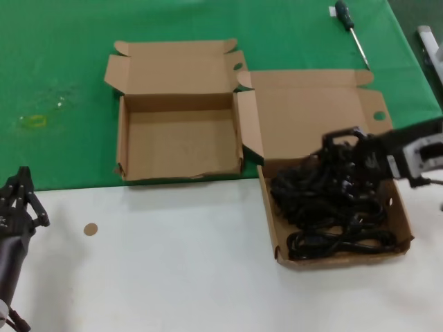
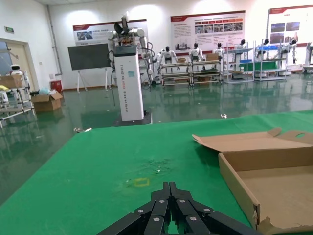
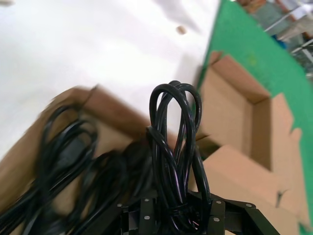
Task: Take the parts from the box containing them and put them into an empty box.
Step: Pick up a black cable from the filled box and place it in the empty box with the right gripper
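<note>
Nearest the head camera, the left gripper (image 1: 21,190) is parked low at the table's (image 1: 173,263) left edge, fingers together. Over the wide box (image 1: 401,214), the right gripper (image 1: 346,155) clamps one looped cord (image 3: 176,147); other cords (image 1: 332,207) lie inside. Beside it sits the narrow box (image 1: 178,149). No writing on either box is legible.

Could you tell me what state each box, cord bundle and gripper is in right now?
Larger box: lid open, cords inside.
Smaller box: lid open, empty.
Cord bundle: gripped.
Right gripper: shut on the cord bundle, over the larger box.
Left gripper: shut, idle, holding nothing.
</note>
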You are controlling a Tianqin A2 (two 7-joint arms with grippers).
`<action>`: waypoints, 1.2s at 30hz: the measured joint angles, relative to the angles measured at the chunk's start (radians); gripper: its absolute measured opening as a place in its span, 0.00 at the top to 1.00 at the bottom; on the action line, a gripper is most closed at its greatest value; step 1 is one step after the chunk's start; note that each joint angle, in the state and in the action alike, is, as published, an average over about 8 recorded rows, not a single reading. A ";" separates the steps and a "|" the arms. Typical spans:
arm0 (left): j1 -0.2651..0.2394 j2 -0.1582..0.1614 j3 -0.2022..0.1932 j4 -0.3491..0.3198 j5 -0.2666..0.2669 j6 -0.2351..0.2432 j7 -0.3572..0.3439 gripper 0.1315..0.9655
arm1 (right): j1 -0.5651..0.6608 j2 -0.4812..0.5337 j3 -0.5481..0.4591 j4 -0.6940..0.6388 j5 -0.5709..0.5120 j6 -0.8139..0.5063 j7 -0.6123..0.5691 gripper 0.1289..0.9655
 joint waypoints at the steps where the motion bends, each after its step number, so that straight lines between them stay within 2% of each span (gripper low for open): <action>1: 0.000 0.000 0.000 0.000 0.000 0.000 0.000 0.98 | 0.003 -0.006 0.001 0.004 0.003 0.003 0.015 0.96; 11: 0.000 0.000 0.000 0.000 0.000 0.000 0.000 0.98 | 0.021 -0.091 -0.004 0.029 0.010 0.056 0.118 0.98; 22: 0.000 0.000 0.000 0.000 0.000 0.000 0.000 0.98 | 0.041 -0.213 -0.047 0.049 -0.029 0.146 0.188 0.98; 36: 0.000 0.000 0.000 0.000 0.000 0.000 0.000 0.98 | 0.085 -0.381 -0.093 -0.038 -0.078 0.277 0.211 0.98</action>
